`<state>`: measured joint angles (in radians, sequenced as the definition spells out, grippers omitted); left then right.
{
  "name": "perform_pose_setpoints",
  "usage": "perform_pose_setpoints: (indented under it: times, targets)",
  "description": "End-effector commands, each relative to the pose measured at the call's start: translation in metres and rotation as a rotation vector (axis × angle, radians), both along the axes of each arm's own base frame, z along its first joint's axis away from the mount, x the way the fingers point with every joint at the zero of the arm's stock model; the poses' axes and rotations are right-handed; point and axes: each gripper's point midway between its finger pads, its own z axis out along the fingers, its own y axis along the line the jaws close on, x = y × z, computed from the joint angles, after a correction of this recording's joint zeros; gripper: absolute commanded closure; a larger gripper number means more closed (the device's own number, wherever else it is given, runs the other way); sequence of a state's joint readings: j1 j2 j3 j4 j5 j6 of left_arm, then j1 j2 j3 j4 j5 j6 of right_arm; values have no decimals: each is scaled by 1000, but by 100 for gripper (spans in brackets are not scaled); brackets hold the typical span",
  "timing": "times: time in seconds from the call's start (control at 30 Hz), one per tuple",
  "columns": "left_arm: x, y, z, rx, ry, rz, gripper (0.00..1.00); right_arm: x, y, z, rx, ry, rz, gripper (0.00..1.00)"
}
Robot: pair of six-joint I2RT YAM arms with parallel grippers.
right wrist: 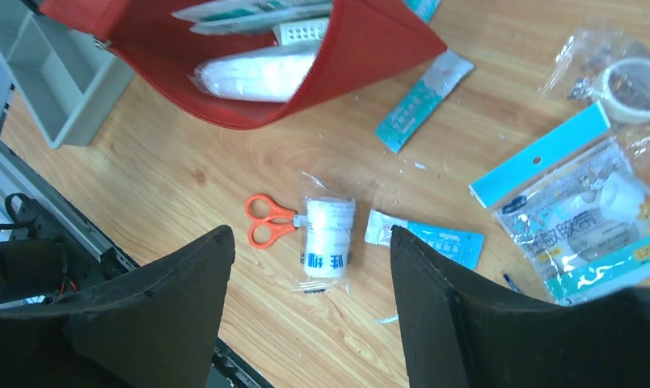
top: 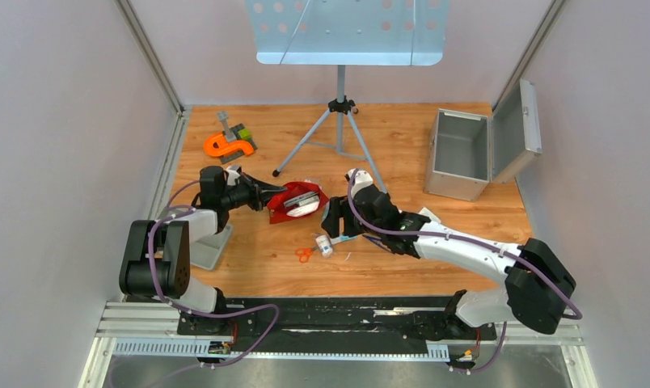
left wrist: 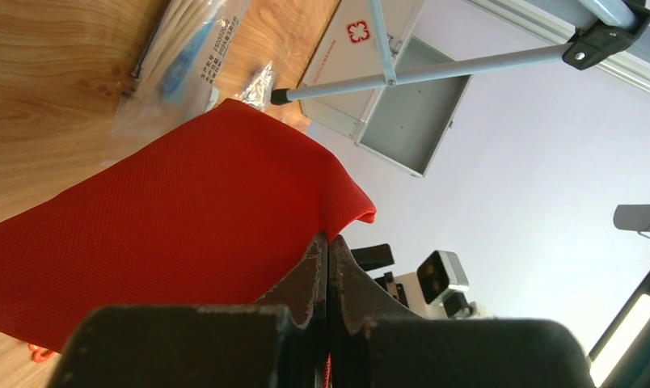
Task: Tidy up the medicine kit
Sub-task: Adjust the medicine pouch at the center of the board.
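A red fabric pouch (top: 293, 202) lies open mid-table with several white packets inside (right wrist: 249, 69). My left gripper (top: 267, 196) is shut on the pouch's edge (left wrist: 249, 202) and holds it up. My right gripper (top: 331, 218) is open and empty, hovering above a wrapped white bandage roll (right wrist: 326, 242) and orange scissors (right wrist: 267, 220). The roll (top: 325, 245) and scissors (top: 305, 255) also show in the top view. A blue sachet (right wrist: 431, 237) lies right of the roll, another teal sachet (right wrist: 423, 101) near the pouch.
An open metal case (top: 467, 153) stands at the back right. A tripod stand (top: 340, 121) rises behind the pouch. An orange clamp (top: 227, 144) lies back left. A tape roll (right wrist: 633, 81) and bagged supplies (right wrist: 584, 214) lie at the right of the right wrist view.
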<state>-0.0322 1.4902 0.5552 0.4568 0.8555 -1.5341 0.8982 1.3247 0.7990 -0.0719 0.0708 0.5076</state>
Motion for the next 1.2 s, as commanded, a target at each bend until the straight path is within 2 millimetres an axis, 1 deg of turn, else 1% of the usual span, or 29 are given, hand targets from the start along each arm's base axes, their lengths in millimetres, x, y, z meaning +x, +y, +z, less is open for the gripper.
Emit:
perform_pose_setpoints:
  times: [0.0,0.2,0.27,0.33,0.47,0.53,0.77,0.8,0.9,1.03,1.1,1.17]
  targets:
    - [6,0,9,15,-59,1,100,10,6,5,49,77,-95,30]
    - [4,2,8,48,-60,4,100,35,38,19,171,192,-162,33]
    - [4,2,9,53,-62,2,100,44,49,25,200,211,-169,36]
    - [3,2,9,56,-62,0,100,52,53,22,214,239,-202,43]
    - [2,2,10,57,-66,1,100,65,46,0,226,344,-289,63]
    - [2,2,12,60,-73,0,100,65,45,-8,239,396,-296,70]
    - [-1,2,14,75,-84,-6,100,71,45,-20,195,399,-299,75]
    - [-2,3,13,81,-88,-7,100,72,45,-22,187,398,-297,77]
    - [-5,3,13,93,-86,-10,100,72,43,-26,168,394,-297,80]
    - [-7,4,12,105,-86,-12,100,73,46,-25,154,377,-269,91]
    - [-8,3,11,106,-84,-17,100,76,47,-22,147,355,-252,99]
    - [-9,3,11,110,-86,-20,100,79,48,-17,134,330,-235,100]
